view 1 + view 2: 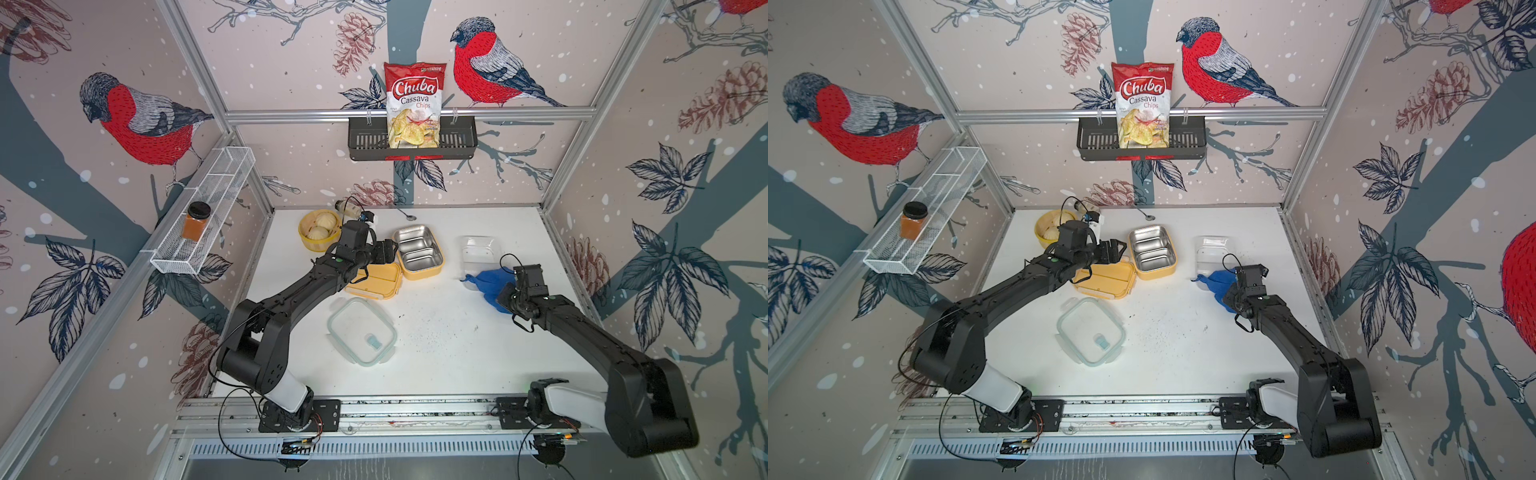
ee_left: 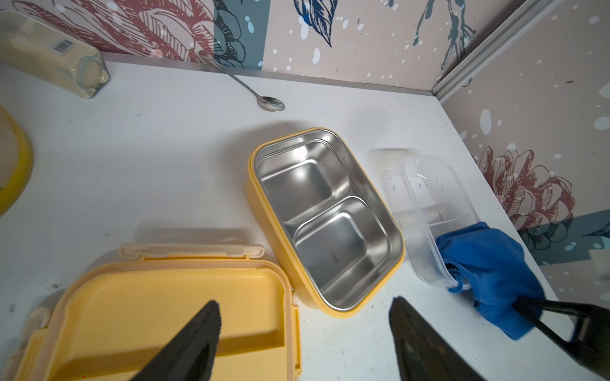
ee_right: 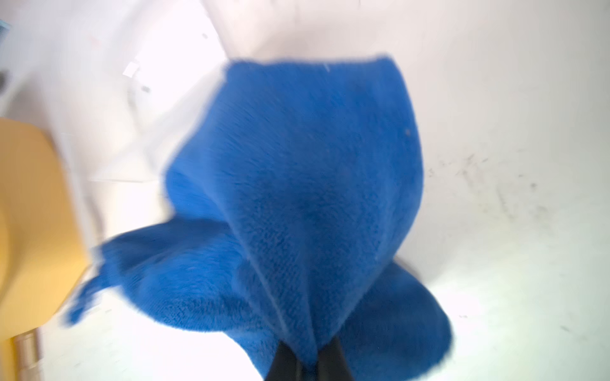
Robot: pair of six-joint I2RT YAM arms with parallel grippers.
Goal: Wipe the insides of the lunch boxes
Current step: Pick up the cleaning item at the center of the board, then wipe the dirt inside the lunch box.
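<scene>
Reaching forward, right tool (image 3: 308,349) pinches blue cloth (image 1: 492,286) at clear lunch box (image 1: 478,249); left tool (image 2: 305,301) hovers spread.

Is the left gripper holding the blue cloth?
No: the blue cloth is pinched in the right gripper, while the left gripper stands open and empty.

bench (image 1: 457,357), white. yellow lunch box (image 1: 419,252), open, two steel compartments, near rear edge; yellow lid (image 1: 376,284) touching it. clear lunch box (image 1: 478,251) toward right edge. blue cloth (image 1: 488,286) pinched in right claw (image 1: 502,298). green-rimmed clear lid (image 1: 361,332), front left of centre.
</scene>
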